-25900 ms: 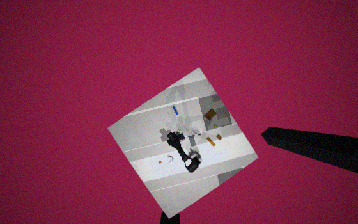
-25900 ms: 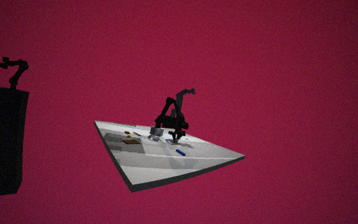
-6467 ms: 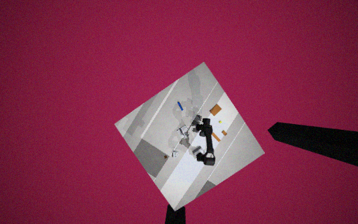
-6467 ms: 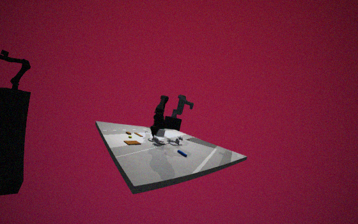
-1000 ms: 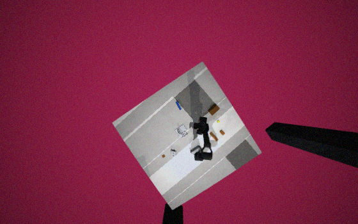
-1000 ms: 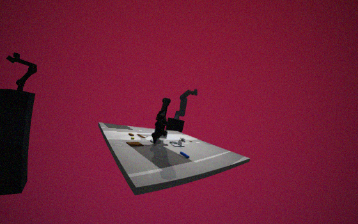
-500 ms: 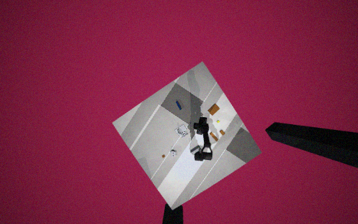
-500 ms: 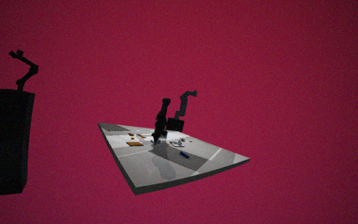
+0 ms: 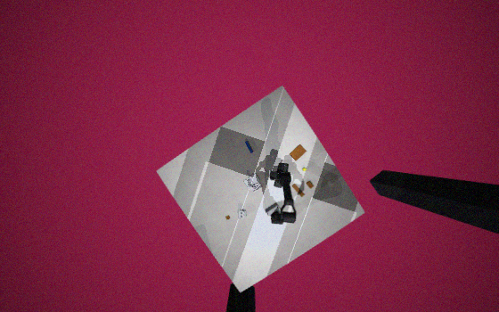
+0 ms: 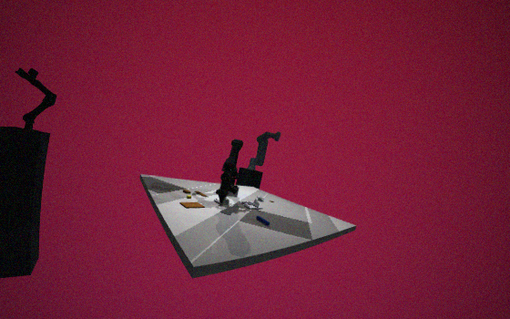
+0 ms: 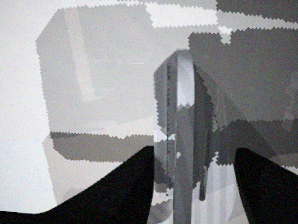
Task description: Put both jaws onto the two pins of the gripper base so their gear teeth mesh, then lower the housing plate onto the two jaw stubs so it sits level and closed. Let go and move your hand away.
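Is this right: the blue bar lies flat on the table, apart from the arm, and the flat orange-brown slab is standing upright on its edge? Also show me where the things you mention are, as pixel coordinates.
Not quite: the flat orange-brown slab (image 9: 298,152) (image 10: 192,205) lies flat on the table (image 9: 205,241) (image 10: 200,255), as the exterior view shows. The blue bar (image 9: 249,146) (image 10: 262,221) does lie flat there, apart from the arm (image 9: 288,192) (image 10: 232,159).

It looks like a robotics lab: a black arm (image 9: 287,189) (image 10: 232,159) stands on a pale bench (image 9: 205,196) (image 10: 182,237) among small parts, with more arms mounted on dark pedestals beyond it.
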